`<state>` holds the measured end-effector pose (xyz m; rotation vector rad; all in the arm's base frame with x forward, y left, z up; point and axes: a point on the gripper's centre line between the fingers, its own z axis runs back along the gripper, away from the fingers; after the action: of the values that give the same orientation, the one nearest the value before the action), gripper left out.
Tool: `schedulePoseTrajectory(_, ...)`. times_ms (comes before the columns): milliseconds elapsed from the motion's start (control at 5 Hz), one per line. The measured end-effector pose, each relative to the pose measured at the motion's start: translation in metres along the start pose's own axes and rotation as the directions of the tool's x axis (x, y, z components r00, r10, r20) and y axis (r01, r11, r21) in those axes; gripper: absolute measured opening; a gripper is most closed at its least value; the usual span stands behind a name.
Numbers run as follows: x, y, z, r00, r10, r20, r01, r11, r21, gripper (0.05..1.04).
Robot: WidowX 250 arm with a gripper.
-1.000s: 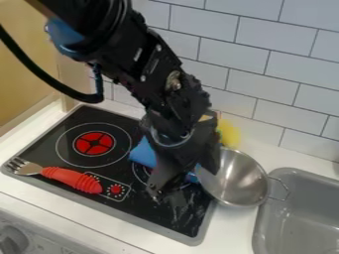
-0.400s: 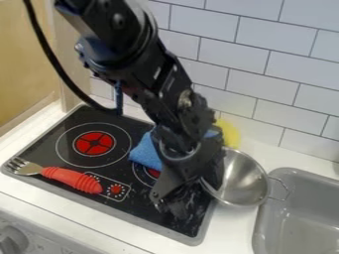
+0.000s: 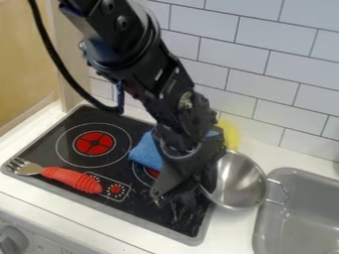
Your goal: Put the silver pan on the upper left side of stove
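Note:
The black gripper (image 3: pixel 187 192) hangs over the right front part of the stove (image 3: pixel 126 202), against the left rim of the silver pan. That silver pan (image 3: pixel 240 179) rests across the stove's right edge and the white counter, its bowl facing up and tilted, with its wire handle at the right over the sink's rim. The gripper covers part of the pan's left side. At the stove's upper left, a red burner (image 3: pixel 94 143) lies bare.
A blue cloth (image 3: pixel 145 152) lies on the stove behind the gripper. A fork with a red handle (image 3: pixel 73 179) lies along the front left. Something yellow (image 3: pixel 230 134) is behind the pan. The grey sink (image 3: pixel 301 218) is at right, the tiled wall behind.
The gripper came to the right and slightly down to the pan's left rim, uncovering more of the blue cloth. Most recently the pan has shifted and tilted slightly.

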<state>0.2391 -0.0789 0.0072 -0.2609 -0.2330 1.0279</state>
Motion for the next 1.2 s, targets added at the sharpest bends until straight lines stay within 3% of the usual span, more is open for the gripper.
schedulePoseTrajectory(200, 0.001, 0.002, 0.000, 1.000, -0.005, 0.005, 0.005, 1.000, 0.015, 0.139)
schedulePoseTrajectory(400, 0.001, 0.002, 0.001, 1.000, -0.001, 0.001, 0.001, 1.000, 0.010, 0.067)
schedulePoseTrajectory(800, 0.003, -0.005, 0.014, 1.000, -0.001, 0.019, 0.002, 0.999, -0.037, 0.055)
schedulePoseTrajectory(1200, 0.010, -0.001, 0.040, 0.998, 0.022, 0.062, -0.016, 0.995, -0.095, 0.054)
